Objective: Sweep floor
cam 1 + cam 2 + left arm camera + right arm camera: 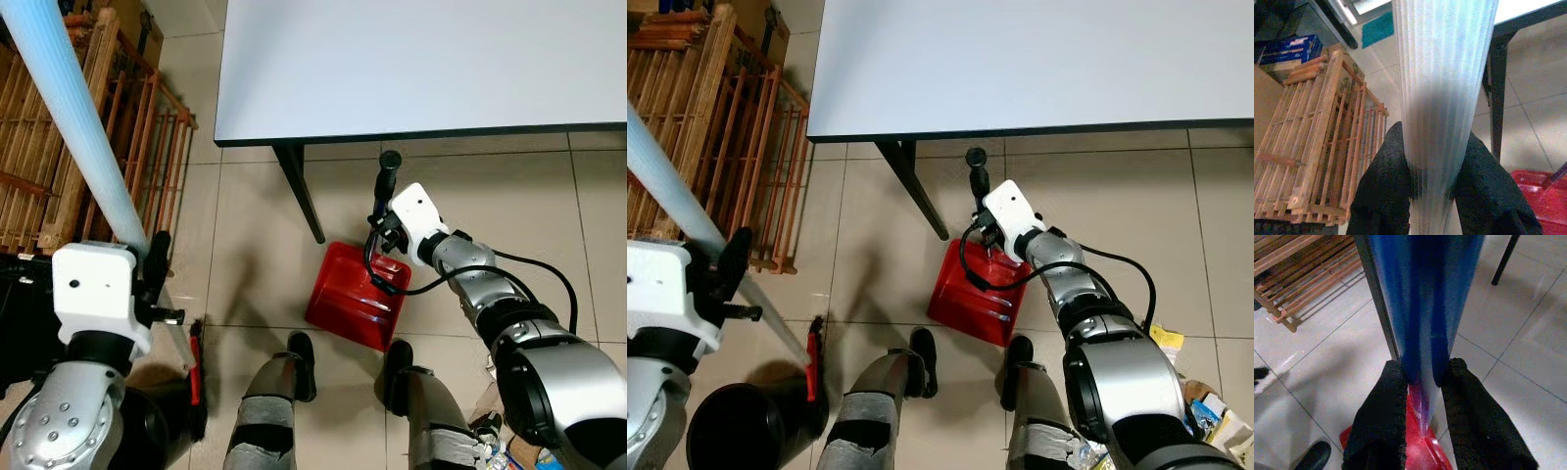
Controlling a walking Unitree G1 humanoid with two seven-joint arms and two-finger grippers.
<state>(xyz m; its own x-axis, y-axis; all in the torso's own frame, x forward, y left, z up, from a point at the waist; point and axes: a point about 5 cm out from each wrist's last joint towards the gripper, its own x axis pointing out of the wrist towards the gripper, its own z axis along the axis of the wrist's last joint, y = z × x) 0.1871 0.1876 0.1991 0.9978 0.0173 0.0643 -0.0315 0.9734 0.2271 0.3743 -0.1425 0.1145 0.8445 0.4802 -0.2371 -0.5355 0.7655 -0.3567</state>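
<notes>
- Left eye view: a pale ribbed broom handle [73, 108] is held by the left gripper [152, 269] at the robot's left, beside a wooden rack [59, 147]; a red dustpan [358, 294] is seen on the tiled floor [245, 245] just ahead of the robot's feet, near the leg of a white table [411, 69]; its upright dark handle [384, 186] is held by the right gripper [384, 235].
- Right eye view: a black bin [749, 426] is seen at lower left.
- Left wrist view: both black fingers [1383, 186] are clamped on the ribbed handle.
- Right wrist view: the fingers [1378, 416] are closed on the blue dustpan handle; the red pan is seen below.
- The step in hand is judged to be the readying of broom and pan; next, the broom head would need to be drawn toward the pan's lip while the pan is kept flat.
</notes>
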